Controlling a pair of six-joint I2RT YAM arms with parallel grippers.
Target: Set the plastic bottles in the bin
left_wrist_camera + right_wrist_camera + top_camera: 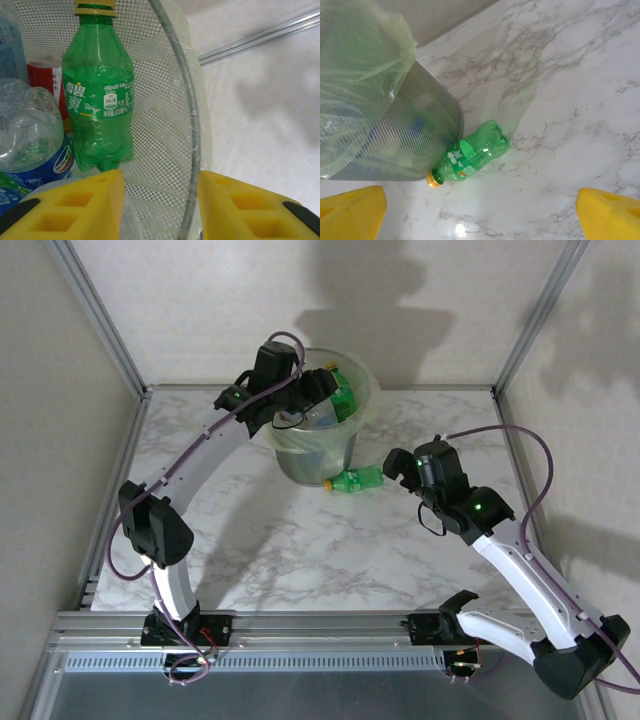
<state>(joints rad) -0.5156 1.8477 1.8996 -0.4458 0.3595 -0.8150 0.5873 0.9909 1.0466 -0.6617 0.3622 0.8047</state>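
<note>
The left gripper (315, 390) (161, 200) hung over the bin (310, 455) (187, 100) with its yellow fingers (85, 205) parted and holding nothing, the bin's wire rim running beneath the gap. Inside, an upright green bottle (100, 100) leaned against the mesh wall beside a clear bottle with a blue label (30, 135). The right gripper (400, 468) (480, 215) stood wide open and empty above the marble worktop (300, 550) (560, 75), near another green bottle (357, 480) (470, 155) lying on its side, its yellow cap at the foot of the bin.
</note>
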